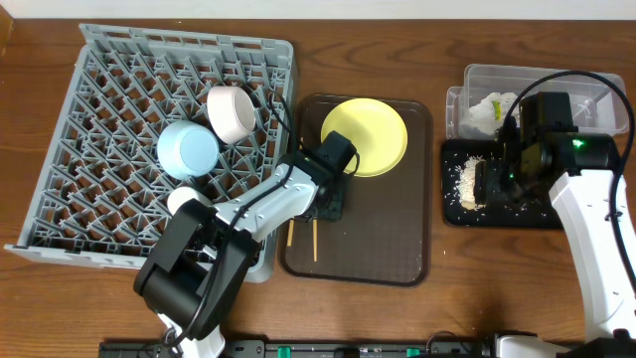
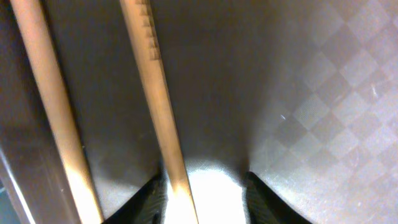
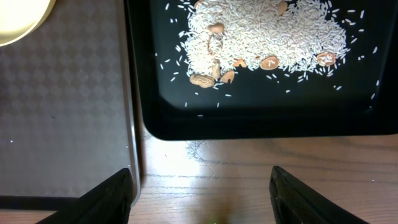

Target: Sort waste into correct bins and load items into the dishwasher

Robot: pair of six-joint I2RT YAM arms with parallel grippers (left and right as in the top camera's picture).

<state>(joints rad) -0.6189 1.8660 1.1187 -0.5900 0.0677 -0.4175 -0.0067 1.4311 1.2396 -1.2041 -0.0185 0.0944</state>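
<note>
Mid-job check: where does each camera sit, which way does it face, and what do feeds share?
Overhead: above the table, facing straight down on the large grey plastic dish rack, brown serving tray, left arm, right arm.
Left wrist: on the left arm, facing down at that tray and two thin wooden chopsticks; left gripper fingertips at bottom.
Right wrist: on the right arm, facing down at the pale rice heap in the shallow black tray; right gripper fingers at bottom corners.
Shared: all three show the brown tray.
</note>
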